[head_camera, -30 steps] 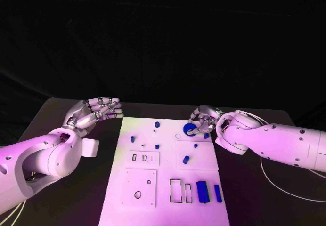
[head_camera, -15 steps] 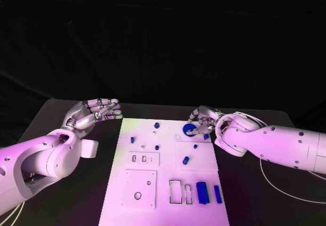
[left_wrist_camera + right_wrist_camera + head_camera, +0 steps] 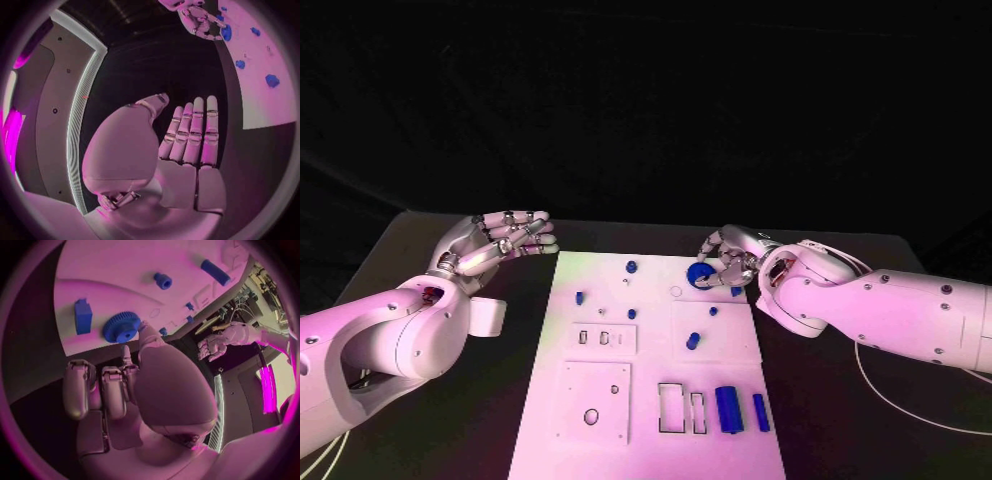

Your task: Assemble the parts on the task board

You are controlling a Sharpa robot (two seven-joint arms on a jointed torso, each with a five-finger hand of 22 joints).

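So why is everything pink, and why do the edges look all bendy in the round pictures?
Head view: coloured light tints the white task board and both arms pink. Right wrist view: the fisheye lens bends the board's straight edge near the blue gear. Left wrist view: the same bending, with the left hand looming large.

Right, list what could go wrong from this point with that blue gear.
1. The right hand has not yet gripped the blue gear, so it could slip or tilt as it is lifted from the task board.
2. A blue block sits close beside the gear; the fingers may knock it.
3. The left hand hovers off the board's edge, empty, so nothing steadies the board if the gear is pressed down.
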